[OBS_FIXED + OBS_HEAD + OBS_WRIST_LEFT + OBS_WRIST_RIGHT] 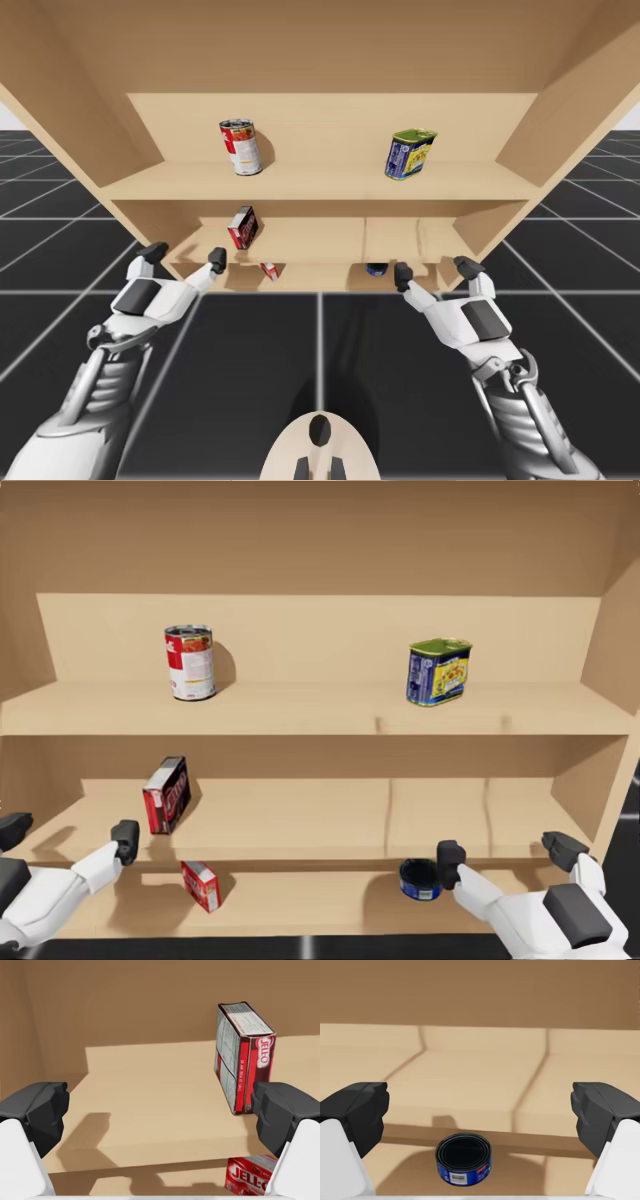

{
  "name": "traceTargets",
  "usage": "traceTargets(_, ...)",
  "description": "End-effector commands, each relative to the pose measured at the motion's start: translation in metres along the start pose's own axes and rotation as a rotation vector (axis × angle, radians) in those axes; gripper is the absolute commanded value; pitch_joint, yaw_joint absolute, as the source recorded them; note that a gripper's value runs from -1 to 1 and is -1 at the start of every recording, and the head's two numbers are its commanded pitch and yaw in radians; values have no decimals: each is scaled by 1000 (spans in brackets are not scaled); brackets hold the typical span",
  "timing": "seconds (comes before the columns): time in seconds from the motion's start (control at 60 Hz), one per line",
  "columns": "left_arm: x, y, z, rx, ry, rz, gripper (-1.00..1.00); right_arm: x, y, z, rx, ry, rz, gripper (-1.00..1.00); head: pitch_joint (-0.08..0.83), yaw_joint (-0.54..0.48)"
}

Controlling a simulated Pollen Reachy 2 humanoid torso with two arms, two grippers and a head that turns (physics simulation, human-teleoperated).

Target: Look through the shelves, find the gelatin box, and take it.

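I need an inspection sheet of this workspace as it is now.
Surface: wooden shelves, three levels.
Job's things: dark red box on the middle level; small red box on the lowest level; which is gelatin, cannot tell.
Clutter: red-and-white can and blue-and-yellow can on the top level; low blue can on the lowest.
Grippers: left gripper open before the dark red box; right gripper open before the low blue can.
Cables: nothing seen.
Surroundings: dark gridded floor.

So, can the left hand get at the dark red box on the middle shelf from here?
Probably yes. The left hand is open before the middle shelf; the dark red box stands ahead, in line with one finger, nothing between. A small sideways shift should centre it.
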Motion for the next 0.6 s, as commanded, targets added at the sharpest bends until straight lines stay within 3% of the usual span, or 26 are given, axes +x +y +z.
traceTargets(0.017,0,-4,1,-13,-4,-7,-1000,-2,1,1,-2,4,4,-1000,342,-21)
traceTargets(0.2,1,-8,3,-23,-9,-11,-1000,-4,0,1,-11,10,17,-1000,453,40)
traceTargets(0.6,2,-11,4,-41,-12,-14,-1000,-4,0,2,-10,11,35,-1000,577,208)
